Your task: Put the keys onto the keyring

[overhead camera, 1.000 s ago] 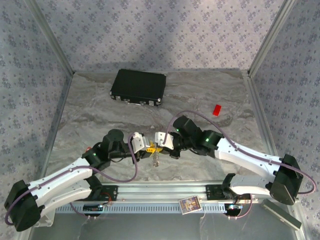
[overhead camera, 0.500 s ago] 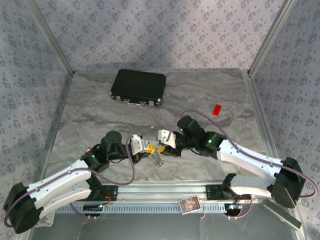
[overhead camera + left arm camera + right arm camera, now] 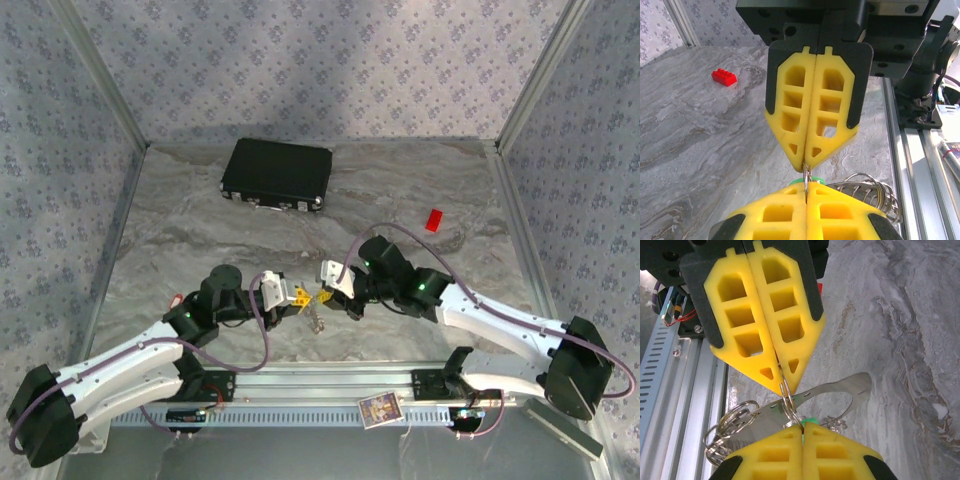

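My left gripper [image 3: 300,297] and right gripper [image 3: 326,294] meet tip to tip above the near middle of the table. Both are shut on the same small silver ring [image 3: 788,399], which spans the short gap between their yellow fingertips. In the left wrist view my left gripper [image 3: 806,189] pinches that ring [image 3: 806,176] from below, the right fingers [image 3: 790,125] from above. A green key head [image 3: 811,420] peeks out just behind the tips. The keyring [image 3: 842,386], a flat silver loop, hangs under them with a bunch of silver rings [image 3: 722,435]. The bunch dangles [image 3: 316,319] below both grippers.
A black case [image 3: 276,174] lies at the back left. A red block [image 3: 434,220] sits on the table at the right [image 3: 723,76]. The aluminium rail [image 3: 320,385] with a small card [image 3: 380,409] runs along the near edge. Patterned walls close in three sides.
The left gripper has stayed nearly in place and the right one has drifted slightly to the right, still tip to tip. The dangling bunch has moved slightly.
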Motion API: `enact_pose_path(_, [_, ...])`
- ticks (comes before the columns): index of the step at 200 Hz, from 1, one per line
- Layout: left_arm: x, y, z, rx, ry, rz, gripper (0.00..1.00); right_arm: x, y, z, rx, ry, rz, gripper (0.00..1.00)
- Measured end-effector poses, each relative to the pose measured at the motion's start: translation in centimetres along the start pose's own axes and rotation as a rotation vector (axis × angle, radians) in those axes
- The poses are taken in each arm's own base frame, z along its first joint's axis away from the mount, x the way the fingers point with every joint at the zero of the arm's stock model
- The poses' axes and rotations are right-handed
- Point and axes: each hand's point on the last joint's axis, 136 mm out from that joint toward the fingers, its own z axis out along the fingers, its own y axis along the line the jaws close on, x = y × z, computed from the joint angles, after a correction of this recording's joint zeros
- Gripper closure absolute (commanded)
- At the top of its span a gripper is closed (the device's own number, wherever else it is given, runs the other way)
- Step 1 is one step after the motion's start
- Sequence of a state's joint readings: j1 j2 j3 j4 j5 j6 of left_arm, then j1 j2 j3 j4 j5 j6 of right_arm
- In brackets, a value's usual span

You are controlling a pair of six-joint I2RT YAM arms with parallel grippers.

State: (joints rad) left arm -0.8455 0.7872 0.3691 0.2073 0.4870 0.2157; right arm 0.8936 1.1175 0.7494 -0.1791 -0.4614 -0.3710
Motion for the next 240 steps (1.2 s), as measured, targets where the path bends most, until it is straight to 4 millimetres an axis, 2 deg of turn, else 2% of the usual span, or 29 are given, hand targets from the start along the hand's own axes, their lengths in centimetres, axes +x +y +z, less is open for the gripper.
enact_pose_path(62, [-0.2,-0.2,0.0,0.013,-0.01,0.004,1.0,0.5,0.1,0.6,-0.025,0.013,0.014,1.0])
enact_pose_path(67, [-0.2,-0.2,0.0,0.013,-0.012,0.005,1.0,0.5,0.1,0.6,-0.025,0.013,0.014,0.94])
enact_pose_path(75, [-0.2,-0.2,0.0,0.013,-0.015,0.007,1.0,0.5,0.1,0.6,-0.025,0.013,0.016,0.79])
enact_pose_path(80, [-0.2,-0.2,0.0,0.013,-0.017,0.007,1.0,0.5,0.1,0.6,-0.025,0.013,0.015,0.74])
enact_pose_path(122, [-0.1,-0.3,0.2,0.019,-0.021,0.005,1.0,-0.1,0.0,0.0,-0.003,-0.013,0.002,0.7])
enact_pose_path(175, [-0.5,-0.2,0.3,0.019,-0.041,0.008,1.0,-1.1,0.0,-0.3,-0.001,-0.063,-0.021,0.76])
enact_pose_path(208, [-0.6,-0.2,0.3,0.017,-0.044,0.003,1.0,-1.5,0.1,-0.2,-0.006,-0.08,-0.021,0.87])
enact_pose_path(233, [-0.4,-0.1,0.3,0.014,-0.04,-0.003,1.0,-1.4,0.4,-0.1,-0.02,-0.082,-0.016,1.0])
enact_pose_path(240, [-0.4,-0.1,0.3,0.014,-0.039,-0.005,0.93,-1.3,0.4,0.0,-0.023,-0.082,-0.017,1.0])
